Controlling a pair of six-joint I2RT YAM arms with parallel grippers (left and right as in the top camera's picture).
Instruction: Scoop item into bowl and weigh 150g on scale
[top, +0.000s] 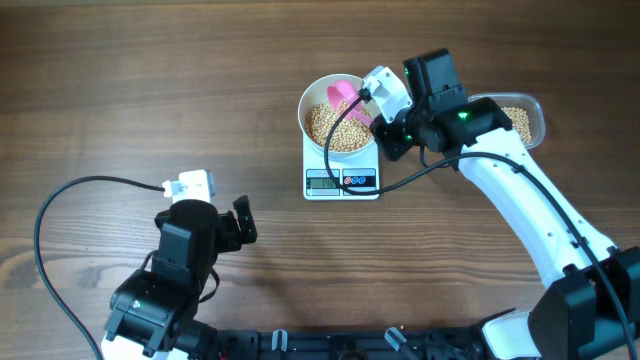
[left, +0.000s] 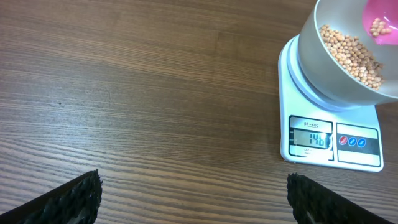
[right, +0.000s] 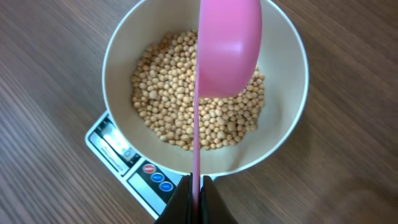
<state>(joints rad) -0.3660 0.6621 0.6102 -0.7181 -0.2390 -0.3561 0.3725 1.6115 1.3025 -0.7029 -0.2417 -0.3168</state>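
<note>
One scoop (right: 228, 50), one bowl (right: 283, 93), one scale (right: 115, 146)

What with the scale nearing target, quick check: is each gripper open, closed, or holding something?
Left gripper: open, holding nothing.
Right gripper: closed on the pink scoop handle, above the bowl.

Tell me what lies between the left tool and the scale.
Only bare wooden tabletop: in the left wrist view nothing sits between the open left tool and the scale. The overhead view agrees.
</note>
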